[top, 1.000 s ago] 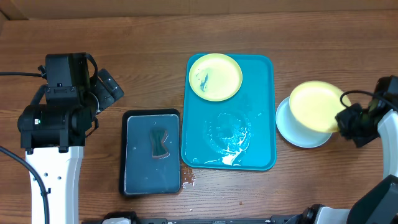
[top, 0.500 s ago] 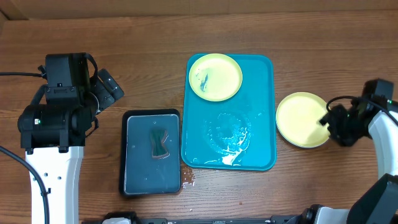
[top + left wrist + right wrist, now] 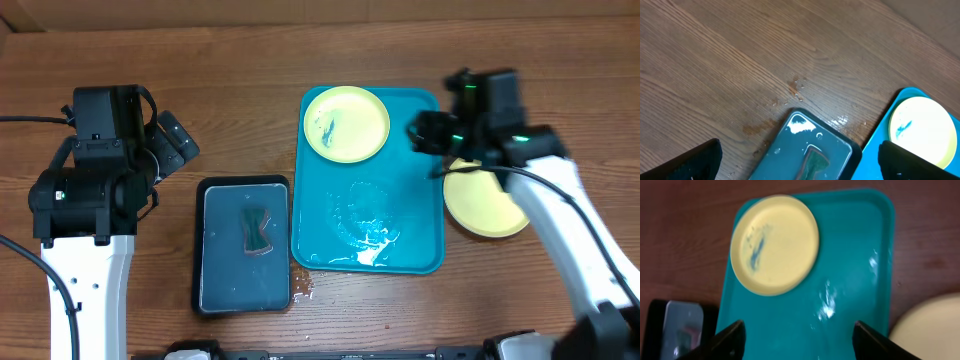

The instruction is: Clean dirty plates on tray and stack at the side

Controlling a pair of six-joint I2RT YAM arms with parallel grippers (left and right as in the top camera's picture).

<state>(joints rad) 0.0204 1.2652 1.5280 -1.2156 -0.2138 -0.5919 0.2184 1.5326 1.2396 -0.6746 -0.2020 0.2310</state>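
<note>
One dirty plate (image 3: 346, 123), yellow-green with a blue smear, lies in the far left corner of the turquoise tray (image 3: 400, 240). In the right wrist view the plate (image 3: 775, 245) sits ahead of my right gripper (image 3: 802, 345), which hangs open and empty above the wet tray (image 3: 855, 270). From overhead the right gripper (image 3: 425, 140) is over the tray's far right part. A yellow-green plate stacked on a pale plate rests on the table right of the tray. My left gripper (image 3: 180, 145) stays open and empty, raised at the far left.
A dark rectangular basin (image 3: 220, 275) with water and a green sponge (image 3: 257, 232) stands left of the tray. The left wrist view shows the basin (image 3: 790, 142) and sponge (image 3: 813, 164) below the open fingers (image 3: 695, 160). Water drops (image 3: 303, 285) wet the wood by the tray's near left corner.
My right gripper set the yellow-green plate onto the pale plate at the right, opened, and swung left and away over the tray. The left arm has not moved.
</note>
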